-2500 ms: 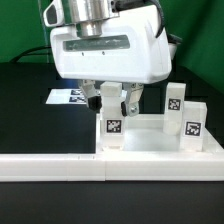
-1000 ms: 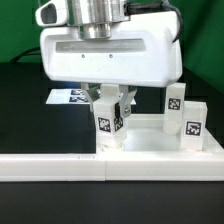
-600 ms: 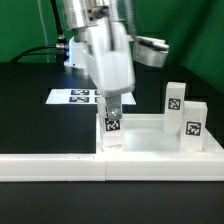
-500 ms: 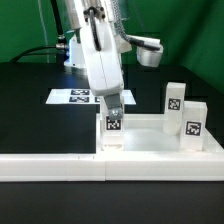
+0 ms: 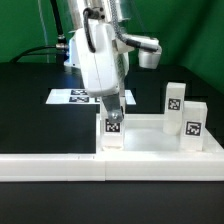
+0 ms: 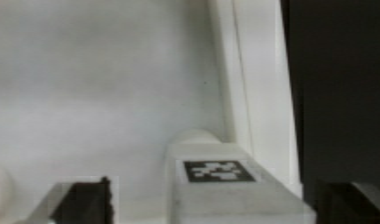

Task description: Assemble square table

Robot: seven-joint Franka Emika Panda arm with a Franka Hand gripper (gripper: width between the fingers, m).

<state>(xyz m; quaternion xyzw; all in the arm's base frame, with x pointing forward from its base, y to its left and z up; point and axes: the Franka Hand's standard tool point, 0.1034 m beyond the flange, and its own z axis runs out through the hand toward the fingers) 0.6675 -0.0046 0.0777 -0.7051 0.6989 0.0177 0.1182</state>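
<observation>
The square table top [image 5: 150,140] is seen lying flat on the black worktop [image 5: 30,110], pressed against the long white fence [image 5: 60,165] that runs along the worktop's near edge. The top is white plastic with a raised rim. Three short white legs are observed standing upright in its corner sockets, each bearing a black-white square tag: one leg [image 5: 112,127] at the near corner toward the exterior view's left, one leg [image 5: 192,127] at the near corner toward the exterior view's right, and one leg [image 5: 174,101] at the far corner on that same side.

The hand [image 5: 110,103] is positioned directly above the left-side leg, turned edge-on to the exterior camera. In the wrist view the tagged leg [image 6: 219,172] is seen between the two dark fingertips [image 6: 80,200], with a gap visible on each side; the jaws are recorded as wide apart and nothing is held. The inner surface of the table top fills most of that view.

The marker board [image 5: 72,97] is noted lying flat on the worktop behind the table top. A green backdrop [image 5: 25,25] is seen behind the worktop, with dark cables hanging in front of it.
</observation>
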